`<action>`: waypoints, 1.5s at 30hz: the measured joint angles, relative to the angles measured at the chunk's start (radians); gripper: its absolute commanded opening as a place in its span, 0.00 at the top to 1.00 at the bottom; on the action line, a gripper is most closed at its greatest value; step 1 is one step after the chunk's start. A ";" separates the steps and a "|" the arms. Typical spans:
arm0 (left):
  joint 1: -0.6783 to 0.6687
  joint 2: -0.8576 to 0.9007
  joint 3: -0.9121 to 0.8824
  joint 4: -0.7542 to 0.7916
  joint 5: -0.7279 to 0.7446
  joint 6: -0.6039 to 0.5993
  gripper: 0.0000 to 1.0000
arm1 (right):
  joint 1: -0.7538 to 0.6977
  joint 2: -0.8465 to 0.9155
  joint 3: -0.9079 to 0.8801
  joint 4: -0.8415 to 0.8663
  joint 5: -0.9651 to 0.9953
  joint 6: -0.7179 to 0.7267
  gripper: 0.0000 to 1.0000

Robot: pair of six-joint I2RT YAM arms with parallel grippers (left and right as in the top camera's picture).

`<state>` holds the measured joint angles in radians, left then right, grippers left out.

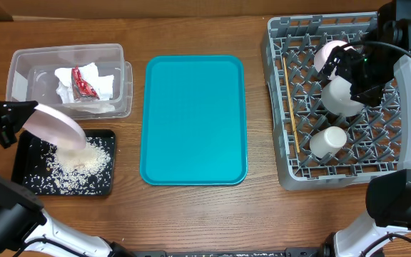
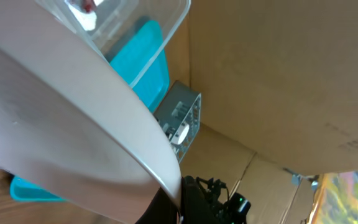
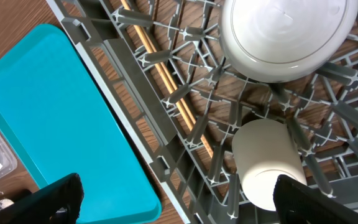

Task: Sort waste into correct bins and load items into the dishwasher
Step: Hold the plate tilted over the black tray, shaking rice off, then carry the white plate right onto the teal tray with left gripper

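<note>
My left gripper (image 1: 11,123) is shut on the rim of the large pale pink plate (image 1: 56,127) and holds it tilted over the black tray (image 1: 28,187), where rice grains (image 1: 77,163) lie. In the left wrist view the plate (image 2: 73,124) covers the left part of the frame, with the jaws (image 2: 179,200) pinching its edge. The clear tub (image 1: 20,64) holds white napkins (image 1: 104,84) and a red wrapper (image 1: 85,82). The grey dish rack (image 1: 280,107) holds the bowl (image 1: 341,98), white cup (image 1: 328,141), chopsticks (image 1: 288,100) and small pink dish (image 1: 328,53). My right gripper (image 1: 359,77) hovers open and empty above the rack (image 3: 135,118), near the bowl (image 3: 284,31) and cup (image 3: 266,155).
A large teal tray (image 1: 191,121) lies between the bins and the rack. It also shows in the right wrist view (image 3: 55,106). The chopsticks (image 3: 166,81) lie along the rack's left side. The table is brown wood.
</note>
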<state>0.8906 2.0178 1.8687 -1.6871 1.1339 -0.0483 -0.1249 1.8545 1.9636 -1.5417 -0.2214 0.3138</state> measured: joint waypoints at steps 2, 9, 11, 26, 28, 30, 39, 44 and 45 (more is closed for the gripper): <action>0.008 0.000 -0.002 0.000 -0.001 0.001 0.96 | 0.000 0.000 0.000 0.000 0.000 0.000 0.00; 0.022 0.000 -0.004 0.000 -0.016 0.004 0.96 | 0.000 0.000 0.000 0.000 0.000 -0.001 0.00; 0.022 0.000 -0.004 0.000 -0.018 0.004 0.96 | 0.000 0.000 0.000 0.001 0.000 0.000 0.00; -0.002 -0.061 -0.019 0.000 -0.132 0.003 0.96 | 0.000 0.000 0.000 0.000 0.000 0.000 0.00; -0.012 -0.101 -0.019 0.000 -0.167 0.000 0.96 | 0.000 0.000 0.000 0.000 0.000 0.000 0.00; -0.023 -0.145 -0.019 0.001 -0.203 -0.007 0.96 | 0.000 0.000 0.000 0.000 0.000 0.000 0.00; -0.048 -0.232 -0.019 -0.001 -0.290 -0.030 0.96 | 0.000 0.000 0.000 0.000 0.000 0.000 0.00; -0.111 -0.232 -0.019 0.000 -0.347 -0.032 0.96 | 0.000 0.000 0.000 0.001 0.000 0.000 0.00; -0.135 -0.232 -0.019 0.000 -0.354 -0.035 0.96 | 0.000 0.000 0.000 0.000 0.000 0.000 0.00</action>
<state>0.7555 1.7859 1.8500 -1.6875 0.7795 -0.0834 -0.1249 1.8545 1.9636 -1.5414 -0.2214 0.3141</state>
